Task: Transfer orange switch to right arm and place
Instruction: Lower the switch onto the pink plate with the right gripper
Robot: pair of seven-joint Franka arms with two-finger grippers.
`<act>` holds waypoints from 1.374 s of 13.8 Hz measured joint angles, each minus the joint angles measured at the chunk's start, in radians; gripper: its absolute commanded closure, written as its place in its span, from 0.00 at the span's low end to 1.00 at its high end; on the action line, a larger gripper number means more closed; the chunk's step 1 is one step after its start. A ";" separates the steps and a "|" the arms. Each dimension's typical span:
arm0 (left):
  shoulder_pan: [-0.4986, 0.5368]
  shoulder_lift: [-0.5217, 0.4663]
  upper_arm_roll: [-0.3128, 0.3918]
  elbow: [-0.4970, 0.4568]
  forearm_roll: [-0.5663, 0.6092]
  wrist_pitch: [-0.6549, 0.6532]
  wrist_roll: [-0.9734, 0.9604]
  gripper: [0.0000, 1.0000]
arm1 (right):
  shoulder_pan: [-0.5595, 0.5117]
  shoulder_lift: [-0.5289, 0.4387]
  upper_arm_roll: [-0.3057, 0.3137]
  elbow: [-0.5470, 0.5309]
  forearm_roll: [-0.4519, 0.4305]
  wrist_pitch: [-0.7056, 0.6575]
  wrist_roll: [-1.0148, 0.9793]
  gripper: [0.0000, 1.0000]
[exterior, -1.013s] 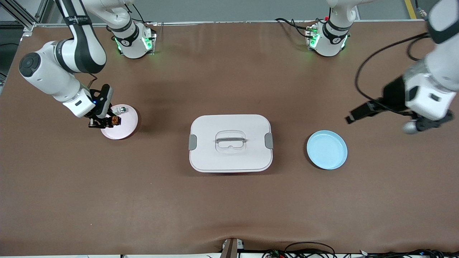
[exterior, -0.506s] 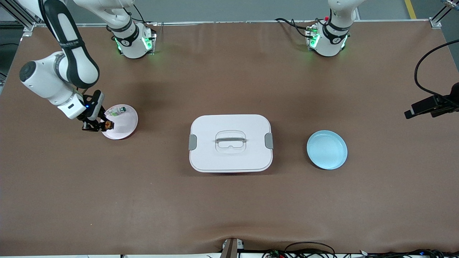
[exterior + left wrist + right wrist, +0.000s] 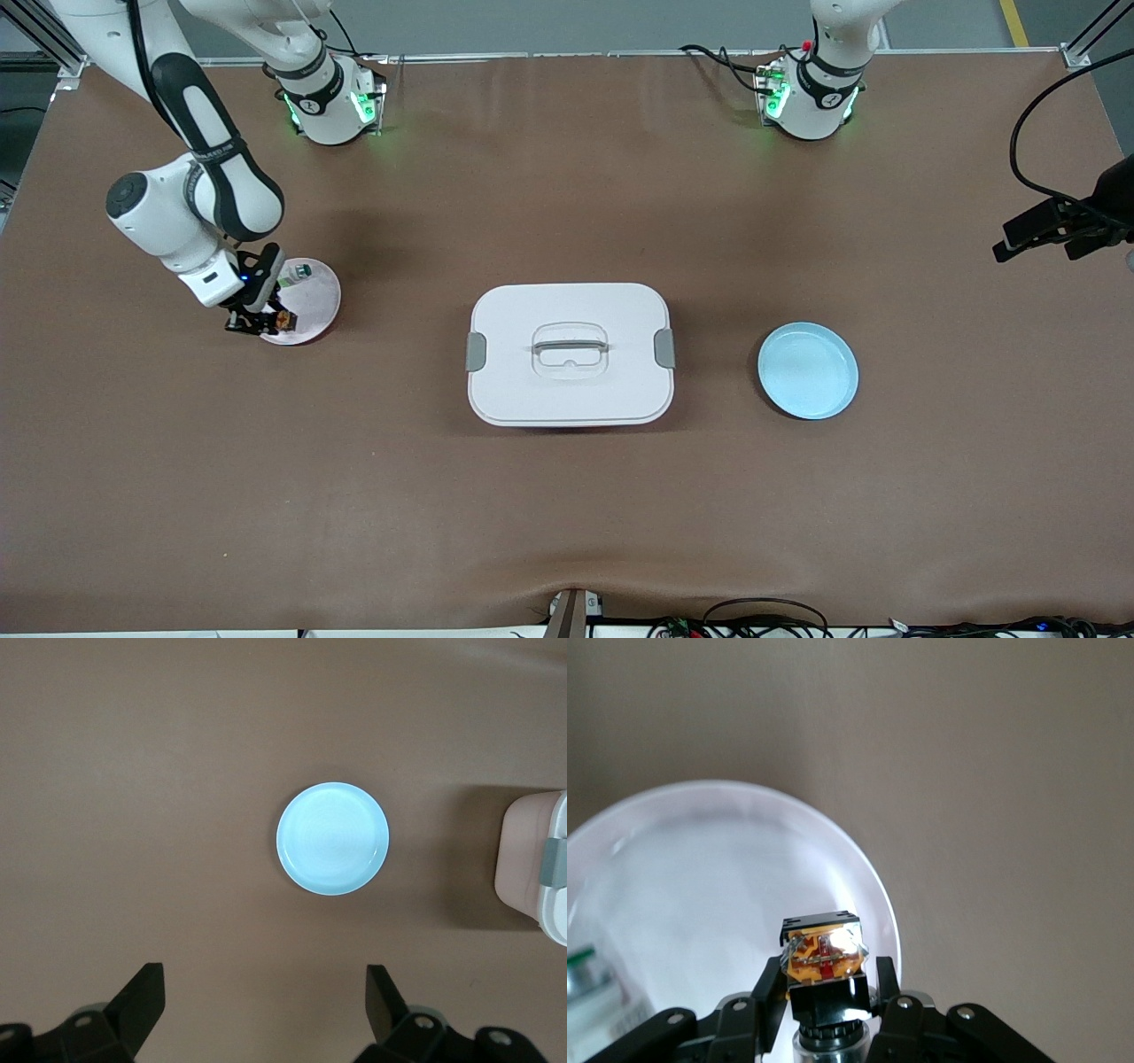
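Observation:
My right gripper (image 3: 266,322) is shut on the orange switch (image 3: 283,321), a small black block with an orange top, and holds it just over the rim of the pink plate (image 3: 317,301) at the right arm's end of the table. In the right wrist view the orange switch (image 3: 824,958) sits between the fingers (image 3: 769,988) over the pink plate (image 3: 700,886). My left gripper (image 3: 264,1005) is open and empty, raised high at the left arm's end of the table; in the front view only part of it (image 3: 1054,229) shows at the edge.
A clear green-and-silver part (image 3: 297,271) lies on the pink plate. A white lidded box (image 3: 570,354) with a handle stands mid-table. A light blue plate (image 3: 807,369) lies between the box and the left arm's end, and shows in the left wrist view (image 3: 332,839).
The right arm shifted its pose and brought the switch back over the pink plate's rim. The left arm pulled away toward the table's edge.

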 measured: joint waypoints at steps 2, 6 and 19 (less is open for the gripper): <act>0.000 -0.002 0.000 -0.004 0.000 0.009 0.001 0.00 | 0.052 0.005 0.001 -0.005 0.067 0.018 0.000 1.00; -0.037 -0.002 0.022 -0.011 0.004 0.021 0.009 0.00 | 0.118 0.007 0.001 -0.042 0.127 0.068 0.000 1.00; -0.516 -0.001 0.466 -0.018 0.043 0.024 0.009 0.00 | 0.060 -0.003 -0.011 -0.089 0.128 0.079 -0.102 1.00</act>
